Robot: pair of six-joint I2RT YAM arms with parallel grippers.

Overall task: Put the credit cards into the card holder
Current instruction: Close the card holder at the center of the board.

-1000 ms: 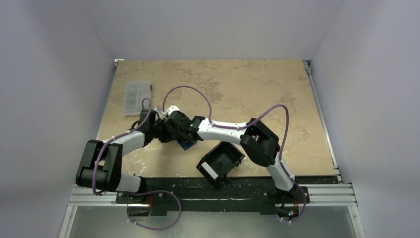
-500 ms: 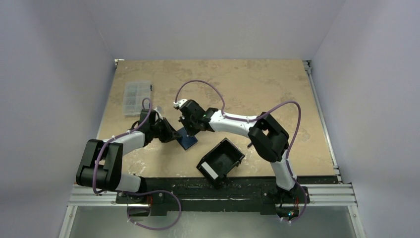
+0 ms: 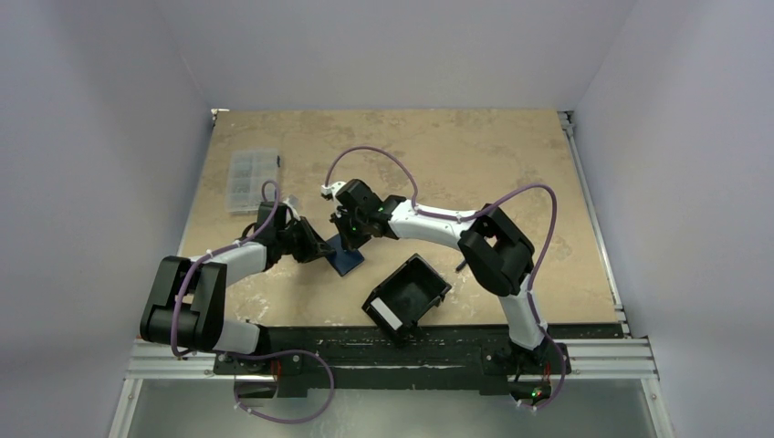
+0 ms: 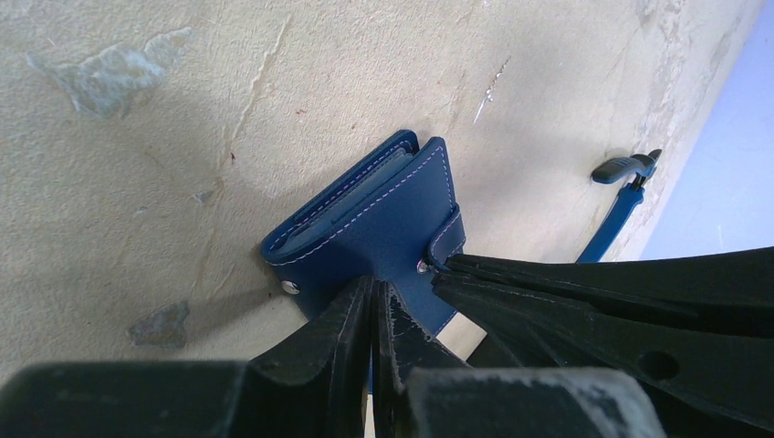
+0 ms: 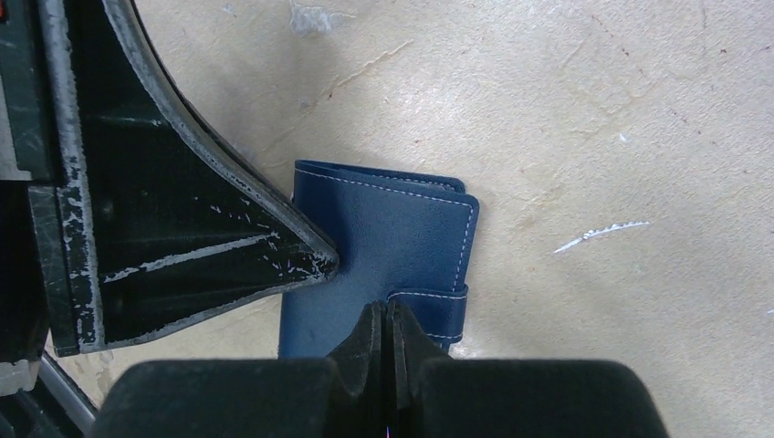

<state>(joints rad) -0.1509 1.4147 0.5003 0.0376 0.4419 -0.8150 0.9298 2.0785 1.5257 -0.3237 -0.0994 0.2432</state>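
The card holder (image 3: 346, 260), a folded navy wallet with pale stitching, lies flat on the table between the two arms. My left gripper (image 3: 321, 252) is shut, and its tips (image 4: 372, 290) rest on the holder's (image 4: 379, 219) cover near a snap. From the other side my right gripper (image 3: 352, 239) is shut too, its tips (image 5: 385, 312) touching the strap tab (image 5: 438, 310) on the holder's (image 5: 392, 228) edge. Neither pair of jaws holds anything. The credit cards are hidden from view.
A black box-shaped tray (image 3: 406, 297) with a white label stands near the front edge, just right of the holder. A clear compartment box (image 3: 251, 178) lies at the far left. A thin blue and black object (image 4: 621, 196) lies beyond the holder.
My right gripper has tilted in place away from the left gripper, uncovering more of the card holder, and has finished closing. The left arm and the holder have stayed put.
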